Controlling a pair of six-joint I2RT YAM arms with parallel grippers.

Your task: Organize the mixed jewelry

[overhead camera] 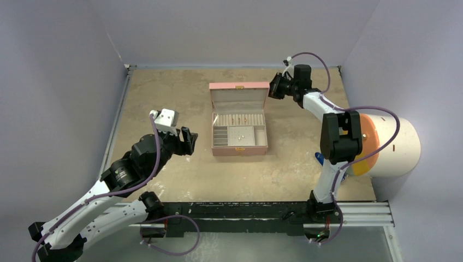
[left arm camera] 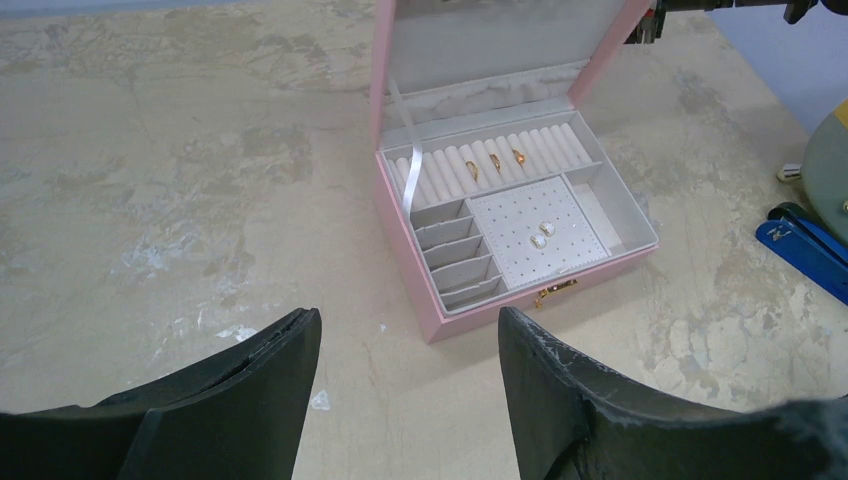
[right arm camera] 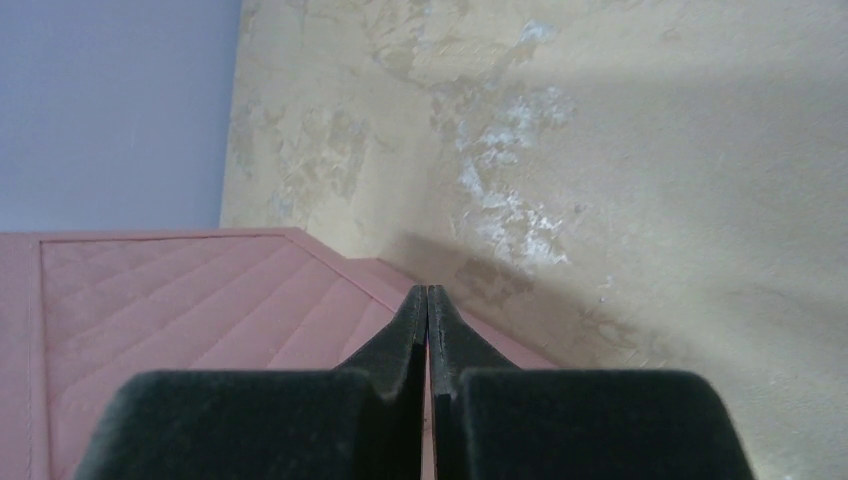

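The pink box (overhead camera: 238, 117) stands open in the middle of the table, lid upright. In the left wrist view three small gold rings (left arm camera: 495, 163) sit in the beige ring rolls and two stud-like bits (left arm camera: 542, 235) sit on the dotted pad of the box (left arm camera: 420, 290). No silver hoop shows. My left gripper (overhead camera: 188, 142) is open and empty, left of the box, its fingertips (left arm camera: 505, 315) above bare table. My right gripper (overhead camera: 271, 87) is shut at the lid's upper right corner; its tips (right arm camera: 428, 292) lie along the edge of the quilted lid back (right arm camera: 180, 300).
A white cylinder with an orange face (overhead camera: 393, 144) stands at the right edge. A blue tool (left arm camera: 805, 245) lies on the table right of the box. Grey walls close the table on three sides. A white ribbon (left arm camera: 405, 170) hangs from the lid into the box.
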